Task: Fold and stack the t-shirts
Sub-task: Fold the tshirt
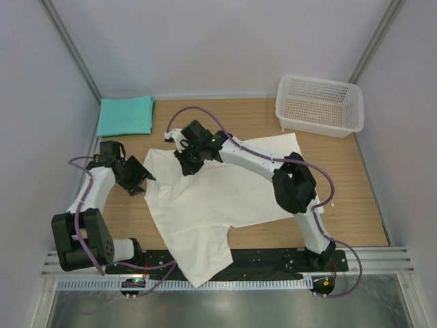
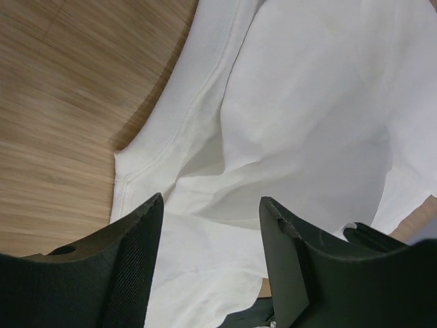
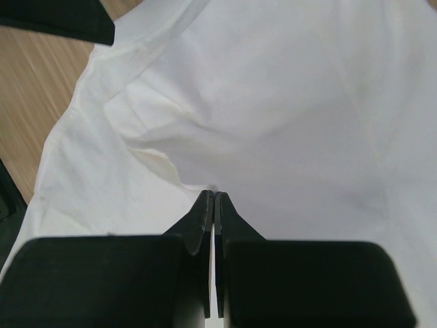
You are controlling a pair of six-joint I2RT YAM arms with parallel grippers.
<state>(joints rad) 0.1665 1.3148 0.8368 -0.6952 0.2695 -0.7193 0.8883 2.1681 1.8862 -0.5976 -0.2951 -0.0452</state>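
**Q.** Where do the shirts lie, and how do the claws stand?

**A.** White t-shirt point(image 1: 225, 198): spread and creased across the centre of the top view, its lower part draped over the near edge of the table point(image 1: 355, 198) at lower centre. Teal t-shirt point(image 1: 125, 115): folded, upper left, well apart from the white one. Right gripper point(image 3: 214, 194): fingers pressed together, apparently pinching a raised tuck of the white t-shirt near its upper-left border. Left gripper point(image 2: 210, 202): fingers spread, holding nothing, poised over the seamed edge on the shirt's left side.

**Q.** What could go wrong from here?

**A.** The pinch looks thin, so a pull may let the cloth slip out. With only one side held, a lift would likely drag the shirt askew and bunch it. The overhanging part may draw more cloth off the table, or snag on the arm bases. The left gripper may close on a single layer, or on wood.

**Q.** What room is open?

**A.** Bare wood shows right of the shirt and along the upper edge, bounded at upper right by the mesh basket point(image 1: 317, 124). On the left, the wall stands close.
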